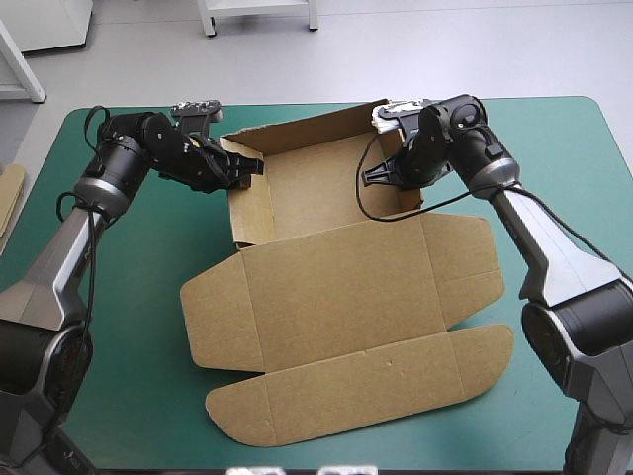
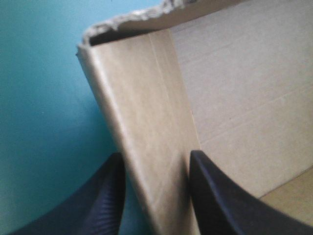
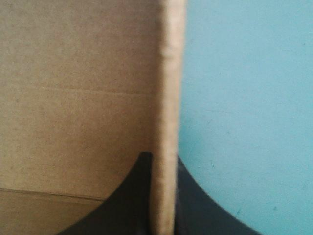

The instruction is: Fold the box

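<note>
Box [image 1: 346, 287] on table [image 1: 564, 148], one side wall between left hand's open fingers, other clamped by right hand [image 3: 161, 156], lid unseen from wrists

The box [image 1: 346, 287] is brown corrugated board, matt and dry, with faint ribbing and pressed crease lines across its panels. Its cut edges are rough, and one wall's top edge is ragged and fibrous. The cover [image 1: 138, 247] is a smooth, matt teal-green sheet. The fingers [image 2: 220, 200] are black and dull, plastic or rubber; one shows fine diagonal ribbing. The arms [image 1: 554, 242] have smooth grey and black shells, slightly glossy, metal or plastic.
</note>
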Motion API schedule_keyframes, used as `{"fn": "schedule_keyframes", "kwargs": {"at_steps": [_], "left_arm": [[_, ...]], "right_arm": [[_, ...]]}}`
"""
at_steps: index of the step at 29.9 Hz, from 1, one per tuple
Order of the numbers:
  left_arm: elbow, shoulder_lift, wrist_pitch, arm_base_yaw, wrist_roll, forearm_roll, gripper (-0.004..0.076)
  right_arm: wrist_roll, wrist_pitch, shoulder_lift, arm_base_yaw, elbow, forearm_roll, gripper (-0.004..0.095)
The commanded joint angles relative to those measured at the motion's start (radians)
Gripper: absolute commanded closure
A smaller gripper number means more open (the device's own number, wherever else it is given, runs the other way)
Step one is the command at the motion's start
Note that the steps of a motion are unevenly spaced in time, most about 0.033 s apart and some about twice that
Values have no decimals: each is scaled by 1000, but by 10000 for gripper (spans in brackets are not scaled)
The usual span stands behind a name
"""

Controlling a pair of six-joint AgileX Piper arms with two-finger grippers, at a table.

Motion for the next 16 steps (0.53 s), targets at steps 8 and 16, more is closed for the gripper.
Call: {"fn": "schedule_keyframes", "kwargs": {"at_steps": [8, 16], "left_arm": [[-35, -44, -7, -9, -45, -35, 433], [-35, -44, -47, -39, -45, -57, 722]], "right_arm": [[-5, -32, -59, 2, -38, 25, 906], [-1, -21, -59, 2, -38, 15, 906]]}}
